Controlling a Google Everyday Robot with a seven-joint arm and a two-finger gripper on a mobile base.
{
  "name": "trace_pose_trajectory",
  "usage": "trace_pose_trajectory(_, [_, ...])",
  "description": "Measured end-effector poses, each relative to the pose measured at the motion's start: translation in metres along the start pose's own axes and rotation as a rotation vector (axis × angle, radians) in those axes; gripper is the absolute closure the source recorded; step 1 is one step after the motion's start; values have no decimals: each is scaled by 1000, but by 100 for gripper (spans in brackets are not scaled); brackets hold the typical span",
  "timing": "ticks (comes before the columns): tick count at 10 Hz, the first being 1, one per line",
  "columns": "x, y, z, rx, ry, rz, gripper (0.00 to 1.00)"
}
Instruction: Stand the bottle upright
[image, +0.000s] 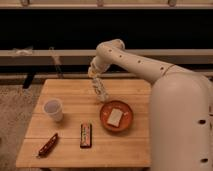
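On the wooden surface (70, 92), a red packet (48, 145) lies front-left, then a white cup (53, 109) and a dark bar (86, 135). Mid-surface, the hand (96, 81) is clamped on the tilted bottle (101, 93). Just right sits an orange plate (127, 125).

On the table (67, 92) the cup (53, 109) stands left, the plate (129, 122) right, the left bar (48, 145) and middle bar (86, 135) in front, and the gripper (96, 80) is by the bottle (100, 92) at the back.

The slim clear bottle (101, 93) slants just below my gripper (95, 80), near the middle of the table's (65, 92) far edge.
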Motion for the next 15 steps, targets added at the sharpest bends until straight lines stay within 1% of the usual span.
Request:
trace_pose_trajectory(1, [0,-3,-1,-23,-22,21,100])
trace_pose_trajectory(3, [0,-12,-3,-85,-77,66,100])
trace_pose_trajectory(5, [2,-18,-5,-131,-131,91,100])
trace_pose_trajectory(7, [4,-21,-10,-159,-184,99,100])
trace_pose_trajectory(8, [6,-21,-16,-166,-219,91,100])
trace_pose_trajectory(10, [10,-19,-25,-155,-269,69,100])
trace_pose_trajectory(12, [14,-9,-25,-122,-307,39,100])
trace_pose_trajectory(14, [16,-3,-21,-100,-321,24,100])
trace_pose_trajectory(15, [16,0,-19,-89,-327,21,95])
